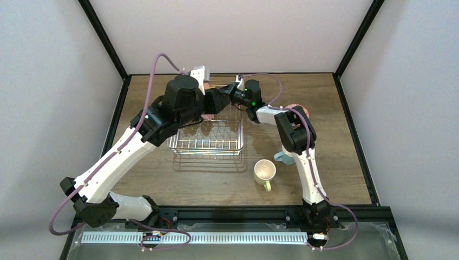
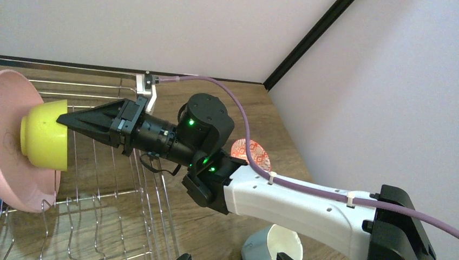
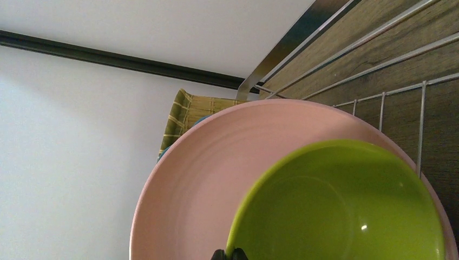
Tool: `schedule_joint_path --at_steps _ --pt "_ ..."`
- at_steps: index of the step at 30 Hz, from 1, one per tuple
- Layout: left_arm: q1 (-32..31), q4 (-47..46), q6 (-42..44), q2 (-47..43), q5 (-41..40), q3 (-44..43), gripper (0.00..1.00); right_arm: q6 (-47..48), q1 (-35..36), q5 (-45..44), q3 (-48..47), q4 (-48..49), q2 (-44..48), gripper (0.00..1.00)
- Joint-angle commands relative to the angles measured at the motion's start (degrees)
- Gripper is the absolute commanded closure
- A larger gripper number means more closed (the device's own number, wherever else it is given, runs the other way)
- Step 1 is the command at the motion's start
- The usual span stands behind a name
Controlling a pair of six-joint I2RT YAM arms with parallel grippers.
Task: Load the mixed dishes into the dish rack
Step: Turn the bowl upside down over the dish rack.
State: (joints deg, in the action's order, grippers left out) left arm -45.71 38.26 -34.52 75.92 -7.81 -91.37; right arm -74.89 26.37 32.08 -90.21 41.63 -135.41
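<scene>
**Q:** What is the right tool doing?

**A:** The right tool (image 2: 60,120), black with two tapered fingers, is closed tight and pinches the rim of a lime-green round bowl (image 2: 46,142). The bowl is tipped on its side, with its open mouth facing the tool.

**Q:** Where is the bowl?

**A:** It is over the rectangular silver wire dish rack (image 1: 208,143), toward the rack's 12 o'clock end in the overhead view. Its base faces a pink round plate (image 2: 16,162) that stands on edge among the wires. I cannot tell whether bowl and plate touch. A tan woven-look plate (image 3: 187,114) shows just behind the pink one.

**Q:** And the left tool?

**A:** The left tool (image 2: 233,257) shows only as two dark tips at the bottom edge of its own camera view. The tips are far apart, so it is spread wide and holds nothing.

**Q:** What is outside the rack?

**A:** A pale yellow-green mug (image 1: 264,172) stands upright on the brown wooden table (image 1: 335,162), at 4 o'clock from the rack. A light-blue mug (image 1: 280,157) is at that mug's 1 o'clock, partly hidden by the right arm.
</scene>
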Motion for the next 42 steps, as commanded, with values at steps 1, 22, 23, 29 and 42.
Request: schedule_joint_path --at_steps 1,22,23,29,42 --pt "0.45 0.41 0.77 0.3 1.22 0.32 0.11 1.46 0.2 -0.57 0.4 1.4 -1.01 0.99" --pt "0.64 -1.63 -1.75 2.11 2.07 1.11 0.11 10.0 -0.62 0.38 -3.18 -11.35 -0.74 0.99" --pt "0.67 -1.7 -1.92 2.2 2.1 1.18 0.11 10.37 -0.68 0.28 -3.24 -12.02 -0.58 0.99" --pt "0.63 -2.61 -2.86 2.31 2.53 2.06 0.11 12.17 -0.7 -0.04 -3.74 -16.14 -0.3 0.99" --pt "0.64 -3.45 -3.79 2.99 3.22 2.34 0.11 14.56 -0.75 -1.42 -2.96 -21.43 1.62 0.66"
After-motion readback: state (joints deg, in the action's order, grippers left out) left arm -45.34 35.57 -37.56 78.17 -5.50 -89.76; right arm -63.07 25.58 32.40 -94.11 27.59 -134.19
